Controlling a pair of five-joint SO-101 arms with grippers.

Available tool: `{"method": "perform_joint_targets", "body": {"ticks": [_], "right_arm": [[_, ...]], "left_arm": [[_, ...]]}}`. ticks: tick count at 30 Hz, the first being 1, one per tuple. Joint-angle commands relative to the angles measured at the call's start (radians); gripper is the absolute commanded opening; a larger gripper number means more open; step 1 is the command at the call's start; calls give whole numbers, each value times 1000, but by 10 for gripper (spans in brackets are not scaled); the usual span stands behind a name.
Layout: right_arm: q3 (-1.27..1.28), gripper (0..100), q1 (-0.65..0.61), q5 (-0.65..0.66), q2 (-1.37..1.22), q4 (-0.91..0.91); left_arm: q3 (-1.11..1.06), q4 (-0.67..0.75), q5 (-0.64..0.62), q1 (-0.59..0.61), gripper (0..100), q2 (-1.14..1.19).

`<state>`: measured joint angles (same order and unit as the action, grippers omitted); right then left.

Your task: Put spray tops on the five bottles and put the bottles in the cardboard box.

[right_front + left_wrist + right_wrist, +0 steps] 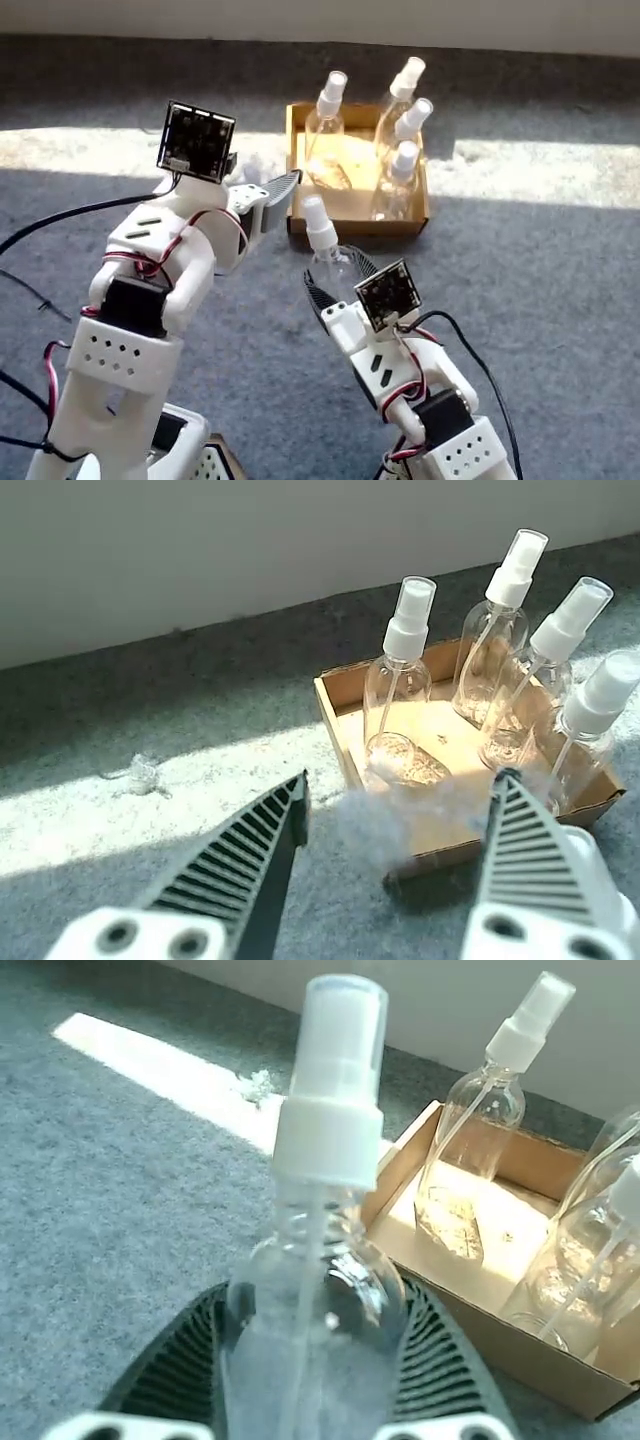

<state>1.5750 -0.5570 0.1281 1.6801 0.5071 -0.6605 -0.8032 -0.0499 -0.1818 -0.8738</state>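
The cardboard box (294,170) lies on the grey carpet with several clear bottles (325,140) standing in it, each with a white spray top (331,92). My right gripper (338,280) is shut on another clear bottle (327,262) with a white spray top (318,222), held upright just in front of the box's near wall. In the right wrist view this bottle (315,1300) stands between the dark ribbed fingers (175,1370). My left gripper (270,185) is open with nothing held, at the box's left wall. The left wrist view has the box (335,715) beyond that gripper (395,825).
A band of sunlight crosses the carpet through the box. A small tuft of white lint (140,775) lies on the carpet left of the box. A pale wall runs along the far side. Black cables (60,215) trail at the left of the arms.
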Motion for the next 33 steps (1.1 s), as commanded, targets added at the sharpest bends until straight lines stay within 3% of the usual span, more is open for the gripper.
{"method": "perform_joint_targets", "body": {"ticks": [1, 6, 12, 20, 29, 33], "right_arm": [[-10, 4, 5, 18, 18, 5], [-12, 4, 7, 17, 18, 7], [-12, 4, 8, 14, 18, 8], [-12, 4, 10, 14, 16, 8], [-8, 4, 10, 15, 16, 8], [-7, 4, 10, 14, 16, 7]], "left_arm": [[48, 21, 8, -50, 270, 2], [13, 8, 14, -140, 270, 7], [-116, 11, 15, -147, 270, 1], [-122, 6, 15, -259, 270, -1], [-22, 0, 14, -266, 270, -1], [143, -101, 17, -262, 270, 1]]}}
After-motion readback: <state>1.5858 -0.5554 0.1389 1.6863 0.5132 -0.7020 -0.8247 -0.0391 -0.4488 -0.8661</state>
